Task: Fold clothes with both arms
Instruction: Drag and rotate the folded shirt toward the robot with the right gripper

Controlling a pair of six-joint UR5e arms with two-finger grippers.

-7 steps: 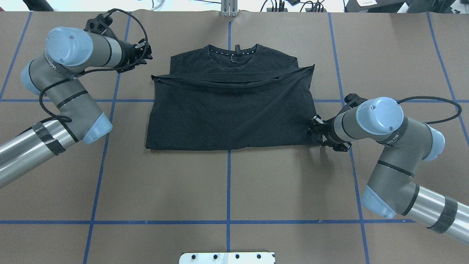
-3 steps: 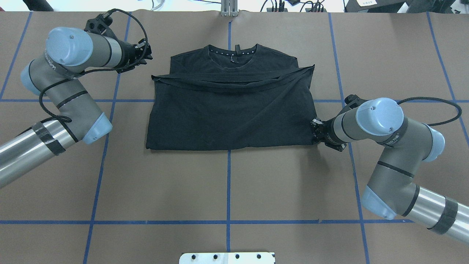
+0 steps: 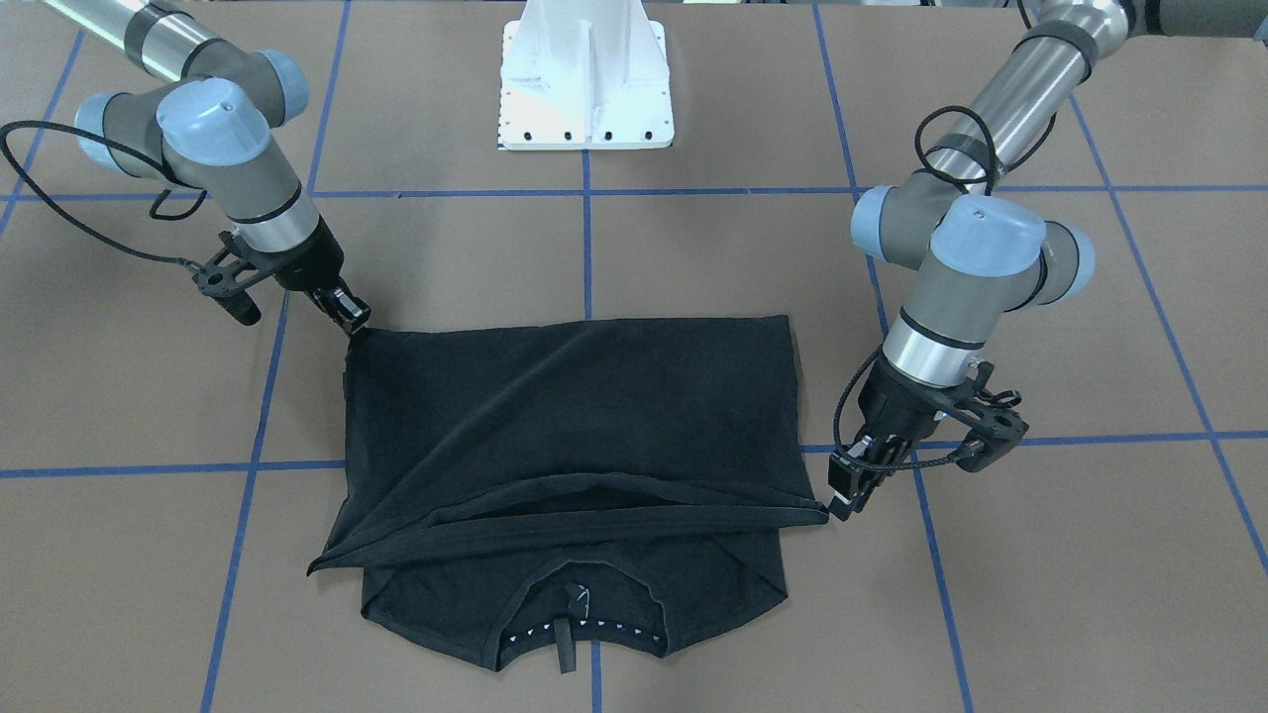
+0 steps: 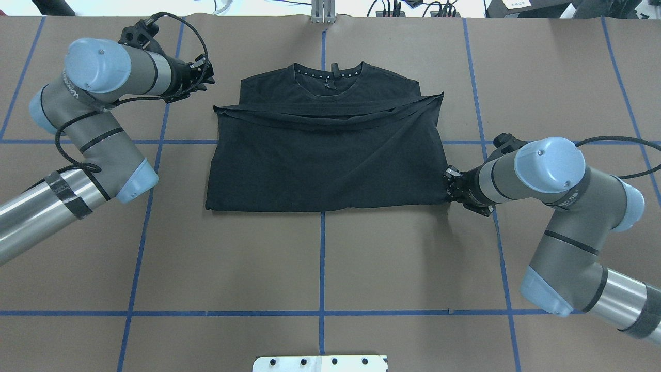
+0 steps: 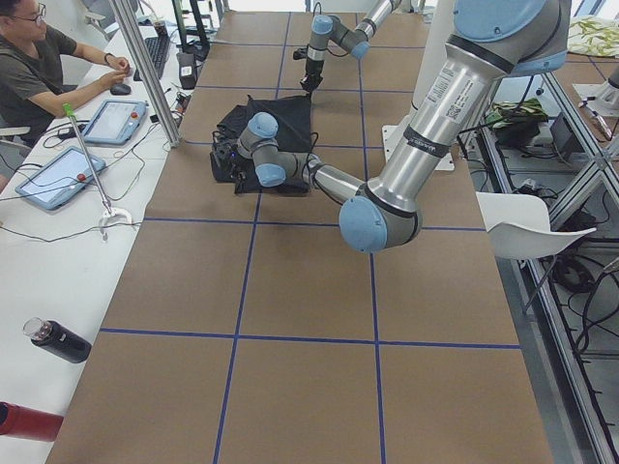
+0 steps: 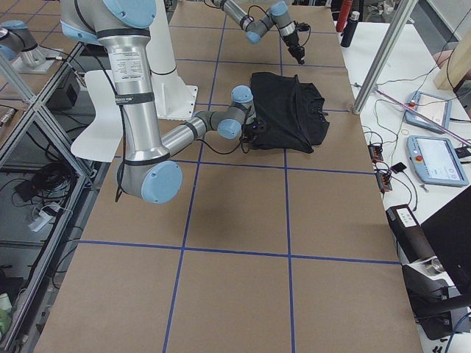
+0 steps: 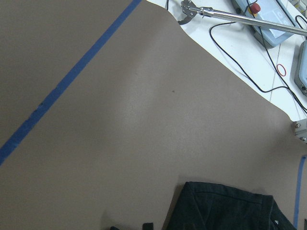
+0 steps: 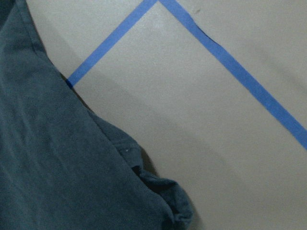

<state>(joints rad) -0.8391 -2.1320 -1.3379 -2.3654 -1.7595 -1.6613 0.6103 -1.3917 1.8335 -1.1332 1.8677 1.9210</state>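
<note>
Black T-shirt (image 4: pixel 325 160) half-folded on brown table (image 4: pixel 320 258)

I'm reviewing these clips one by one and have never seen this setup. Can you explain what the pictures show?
The machine is a robot with a left arm and a right arm on a white pedestal, at a brown table taped with blue lines. One camera looks down from behind the robot, one faces it, two sit at the table ends, and one rides on each wrist. A black T-shirt lies partly folded, collar away from the robot. The right tool sits at the shirt's near corner and grips it. The left tool hangs beside the far fold, looks open and holds nothing.
</note>
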